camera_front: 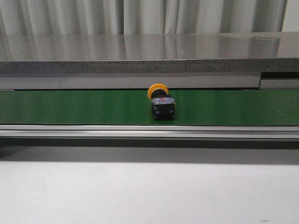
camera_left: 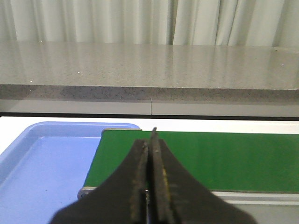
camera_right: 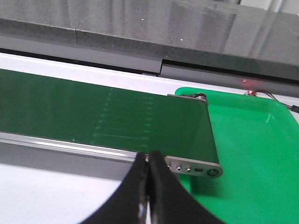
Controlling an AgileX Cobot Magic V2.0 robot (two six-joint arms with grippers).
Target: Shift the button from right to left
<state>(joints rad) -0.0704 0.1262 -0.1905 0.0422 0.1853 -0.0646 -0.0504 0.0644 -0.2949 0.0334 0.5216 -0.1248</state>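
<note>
the button [camera_front: 160,101] lies a little right of centre in the front view, resting on the green conveyor belt [camera_front: 70,106], its round orange-yellow cap toward the back and its black blocky body toward the camera. no tool touches it, and neither arm shows in that view. behind the belt runs a grey speckled ledge [camera_front: 140,53], with pale curtains at the top of the frame; in front, a metal rail [camera_front: 140,132] and then the white surface [camera_front: 140,191] filling the lower part. in the left wrist view the left tool [camera_left: 152,140] sits at bottom centre with its two black fingers pressed together, nothing between them; a blue tray [camera_left: 42,163] occupies the lower left of that frame, touching the belt's end, and the part of it in view holds nothing. in the right wrist view the right tool [camera_right: 148,161] sits at bottom centre, fingers likewise together and holding nothing; a green tray [camera_right: 252,154] fills the right side of that frame, under the belt's end roller, and its visible part holds nothing either.
</note>
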